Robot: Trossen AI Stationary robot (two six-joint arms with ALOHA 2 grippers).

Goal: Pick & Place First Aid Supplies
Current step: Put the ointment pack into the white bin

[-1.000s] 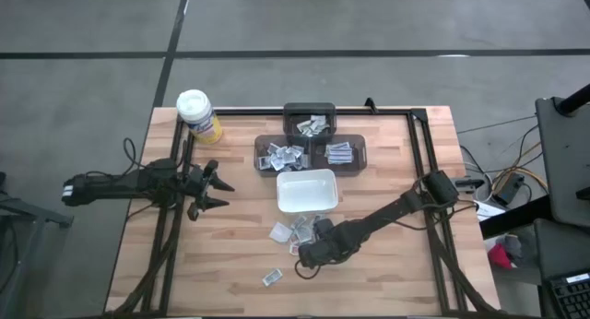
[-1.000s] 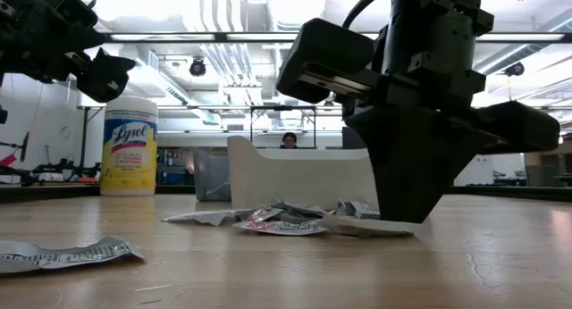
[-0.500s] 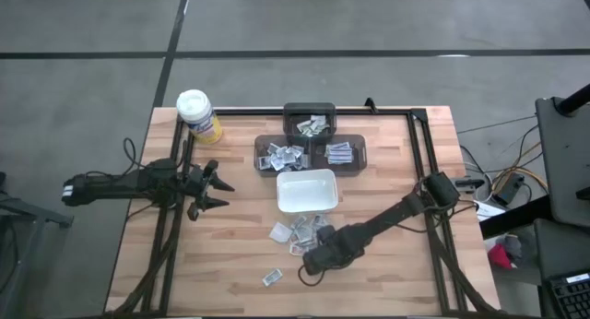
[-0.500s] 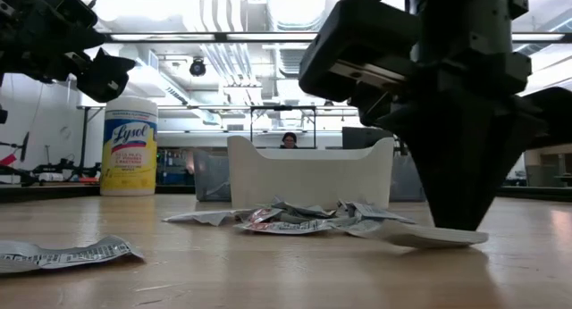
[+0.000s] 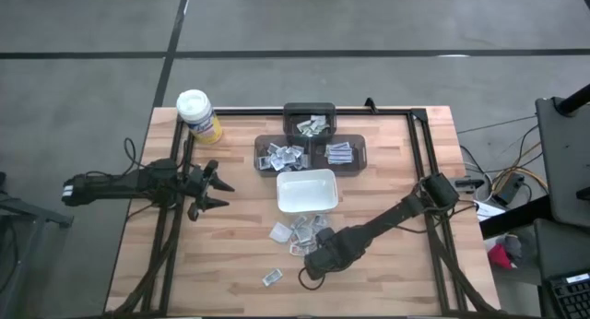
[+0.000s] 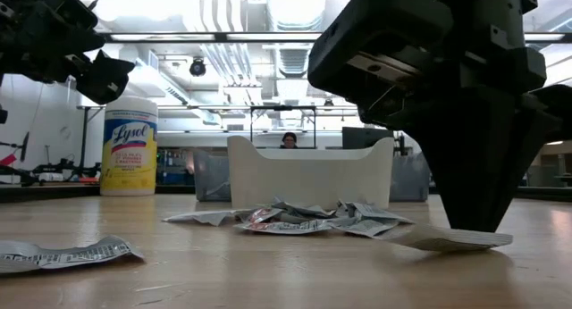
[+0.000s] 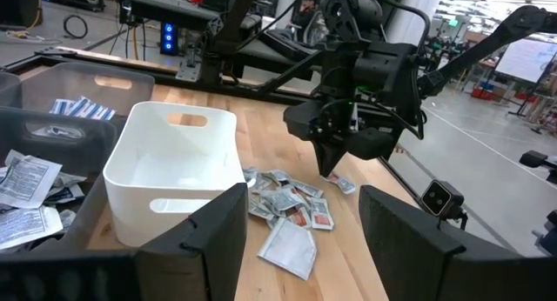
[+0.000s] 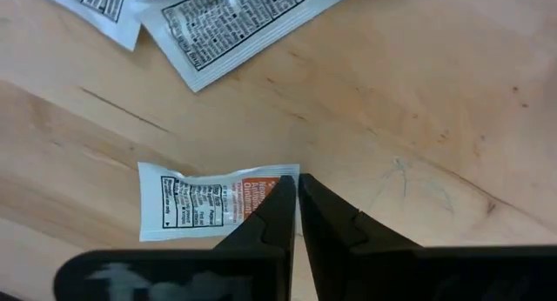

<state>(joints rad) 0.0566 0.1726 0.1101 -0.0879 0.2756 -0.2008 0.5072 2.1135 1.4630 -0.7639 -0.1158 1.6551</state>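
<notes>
A heap of first aid packets (image 5: 300, 231) lies on the wood just near of the white dish (image 5: 307, 192). One more packet (image 5: 272, 277) lies alone closer to the near edge. My right gripper (image 8: 296, 183) points down, shut, with its tips on one white packet with orange print (image 8: 209, 201), which lies to the right of the heap in the low view (image 6: 447, 239). My left gripper (image 5: 217, 188) waits open and level above the table's left side. My right gripper comes from above, pointing down. Its shut fingertips meet on the orange-printed end of the packet (image 8: 261, 183), at that end's edge. The packet lies almost flat on the table; the end under the fingers (image 6: 487, 238) stands slightly raised.
Three dark trays (image 5: 311, 148) holding sorted packets stand beyond the dish. A yellow canister (image 5: 198, 114) stands at the far left corner. Bare wood lies right of the right gripper and along the near edge.
My right gripper has gone a little toward the table's near edge and to the right, rolling slightly. The packet under its tips has slid along the table with it, out from the heap's edge. The heap has stayed where it was.
</notes>
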